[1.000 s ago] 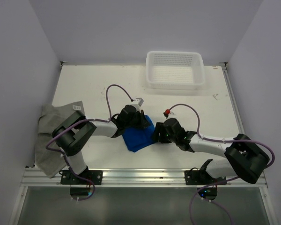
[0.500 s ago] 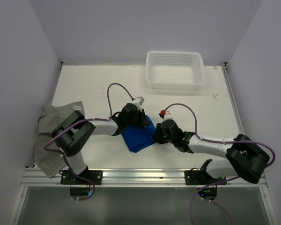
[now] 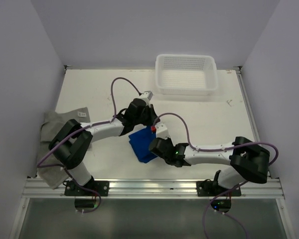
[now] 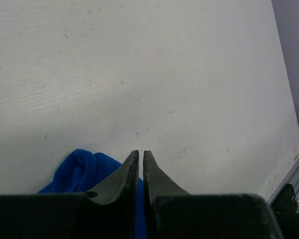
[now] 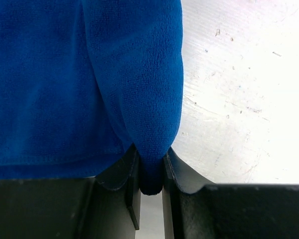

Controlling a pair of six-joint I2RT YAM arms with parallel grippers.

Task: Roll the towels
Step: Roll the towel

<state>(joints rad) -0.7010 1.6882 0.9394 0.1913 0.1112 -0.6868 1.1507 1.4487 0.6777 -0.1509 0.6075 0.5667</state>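
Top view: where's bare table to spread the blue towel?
Widest bare table: right side, between basket and right arm. Smaller patch at far left, between grey towel and basket. Centre is crowded: left end effector and right end effector meet at the blue towel.

Clearances: bare surface (image 3: 214, 119) opens to the right of centre and at far left; the white basket (image 3: 186, 74) blocks the far edge, the left arm (image 3: 102, 130) and right arm (image 3: 209, 149) converge over the blue towel (image 3: 141, 144) mid-surface, the grey towel (image 3: 49, 124) drapes the left edge, walls (image 3: 20, 74) enclose three sides
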